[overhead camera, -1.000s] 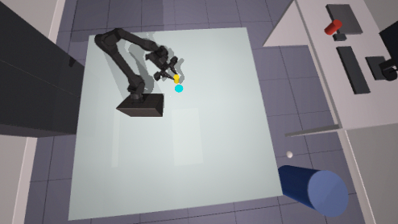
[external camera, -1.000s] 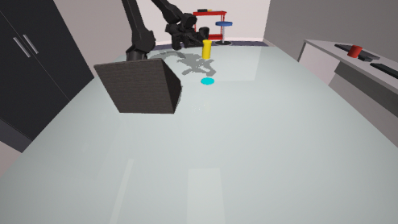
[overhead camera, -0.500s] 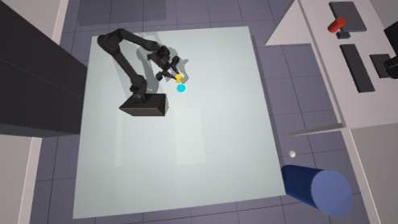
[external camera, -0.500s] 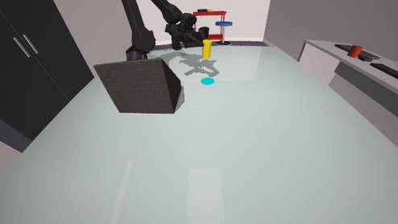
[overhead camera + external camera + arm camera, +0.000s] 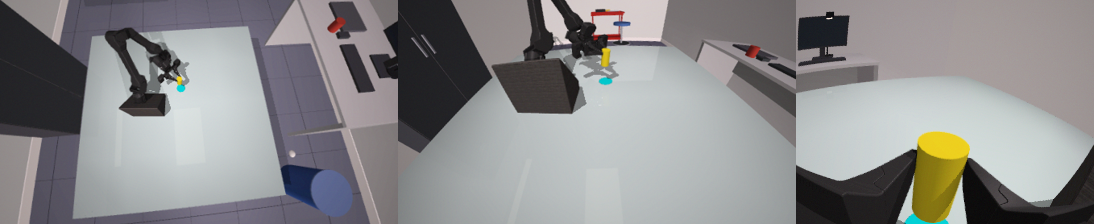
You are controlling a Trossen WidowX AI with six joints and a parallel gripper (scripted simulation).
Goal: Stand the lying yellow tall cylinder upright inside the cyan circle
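Note:
The yellow tall cylinder is held nearly upright, above the table top. My gripper is shut on it, with one finger on each side near its upper part in the wrist view. The cyan circle lies flat on the table, just below the cylinder in the top view and nearer that camera than the cylinder in the exterior view. In the wrist view the cylinder's lower end hides part of the circle.
The arm's dark base block stands on the table beside the circle. A side desk holds a red cylinder. A blue bin stands off the table's corner.

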